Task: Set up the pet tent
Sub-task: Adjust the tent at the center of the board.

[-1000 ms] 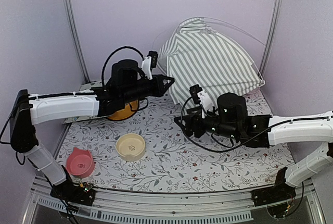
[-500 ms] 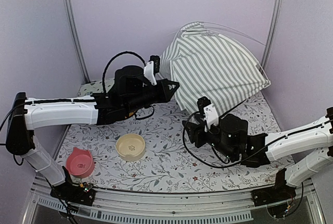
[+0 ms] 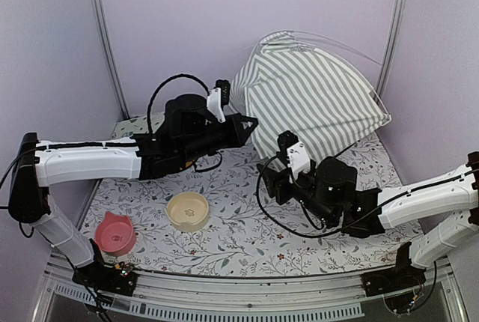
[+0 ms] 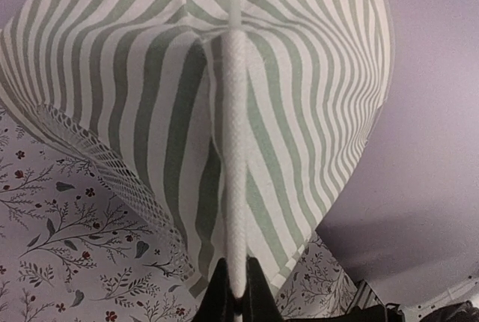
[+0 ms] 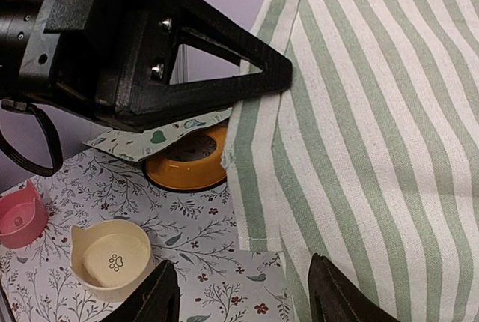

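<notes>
The pet tent (image 3: pixel 314 97) stands at the back right of the table (image 3: pixel 247 241), against the rear wall. Its striped cloth is puffed out and its peak points up. A thin white pole (image 3: pixel 352 46) arcs over the top, and the lace flap (image 4: pixel 97 161) hangs along the lower left edge in the left wrist view.

The left gripper (image 4: pixel 233 301) reaches in from the left and is clenched on the tent's white corded seam (image 4: pixel 235 150), at the near left edge of the cloth. The right gripper (image 5: pixel 239 298) is low in front of the tent, released, with its jaws spread and nothing between them. Its right finger (image 5: pixel 337 292) may brush the striped cloth, though the view does not settle that.

An orange bowl (image 5: pixel 187 159) sits under the left arm. A cream bowl (image 3: pixel 188 210) and a pink bowl (image 3: pixel 115 234) sit nearer the front.
</notes>
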